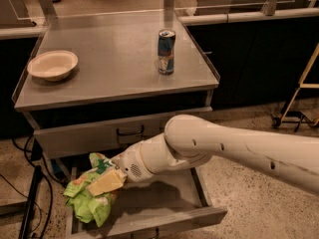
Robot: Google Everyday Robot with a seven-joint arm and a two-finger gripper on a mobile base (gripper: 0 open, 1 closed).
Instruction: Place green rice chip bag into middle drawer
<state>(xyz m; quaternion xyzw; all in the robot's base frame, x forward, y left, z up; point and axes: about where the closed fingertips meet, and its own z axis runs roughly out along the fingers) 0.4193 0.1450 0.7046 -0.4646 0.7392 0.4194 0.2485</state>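
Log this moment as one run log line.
phase: placing | gripper: shut on green rice chip bag, at left end of open middle drawer | release: not yet done

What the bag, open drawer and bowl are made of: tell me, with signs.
Green rice chip bag: likely thin plastic film, crinkled, held by the gripper over the drawer's left side. Middle drawer: grey metal, dull sheen. Bowl: matte, pale; paper or plastic, unclear.

Lighting: dim, warm, from overhead. Tabletop (114, 59): dull sheen, faint glare beside the can (166, 51). Shadow of the arm (239, 148): dark, across the middle drawer (179, 193) floor. Gripper (105, 182), clamped on the green rice chip bag (92, 205) at the drawer's left side: evenly lit.
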